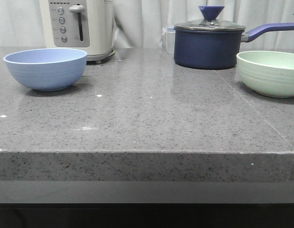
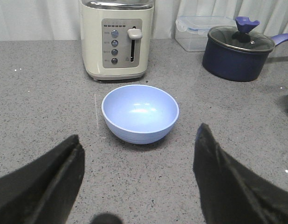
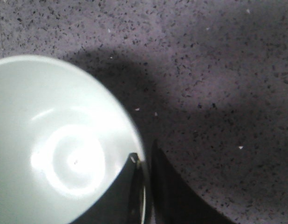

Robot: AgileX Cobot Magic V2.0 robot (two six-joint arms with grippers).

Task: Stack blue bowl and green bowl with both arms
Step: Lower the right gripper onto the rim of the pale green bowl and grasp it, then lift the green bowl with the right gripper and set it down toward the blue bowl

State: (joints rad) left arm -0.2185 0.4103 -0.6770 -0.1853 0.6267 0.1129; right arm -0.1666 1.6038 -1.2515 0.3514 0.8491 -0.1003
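The blue bowl [image 1: 45, 69] stands upright and empty on the grey counter at the left; in the left wrist view it [image 2: 140, 112] lies just ahead of my fingers. My left gripper [image 2: 139, 131] is open and empty, short of the bowl and above the counter. The green bowl [image 1: 269, 72] stands at the right, cut by the front view's edge. In the right wrist view my right gripper [image 3: 144, 150] is shut on the green bowl's [image 3: 55, 149] rim, one finger inside and one outside. Only a dark sliver of my right gripper shows in the front view.
A cream toaster [image 1: 80, 26] stands behind the blue bowl. A navy lidded saucepan [image 1: 209, 42] stands behind the green bowl, its handle pointing right. A clear plastic box [image 2: 200, 32] sits beside the pan. The counter's front edge [image 1: 147, 153] runs across the front view.
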